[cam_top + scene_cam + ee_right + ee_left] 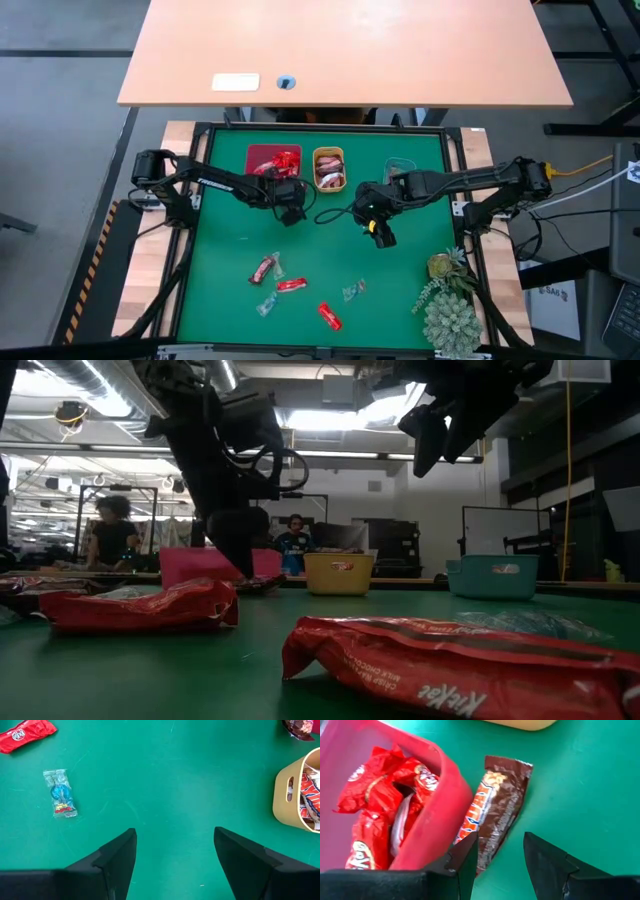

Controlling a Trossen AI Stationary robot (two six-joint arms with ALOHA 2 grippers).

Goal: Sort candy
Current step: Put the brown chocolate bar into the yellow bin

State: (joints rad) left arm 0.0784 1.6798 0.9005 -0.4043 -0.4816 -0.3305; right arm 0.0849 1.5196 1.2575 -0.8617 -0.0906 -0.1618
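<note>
My left hand (500,857), fingers apart, hovers over a brown bar (495,810) lying lengthwise against the red tray (445,810); right hand (175,855) apart.

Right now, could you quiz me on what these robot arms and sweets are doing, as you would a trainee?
1. True or false: the brown bar lies inside the red tray.
2. Which tray holds brown-and-white bars: A red, B yellow tray, C teal tray?
3. Fill in: the right gripper hovers with jaws ____ over bare mat.

Key: 1 false, it lies beside the tray, before the left gripper; 2 B; 3 open.
</note>
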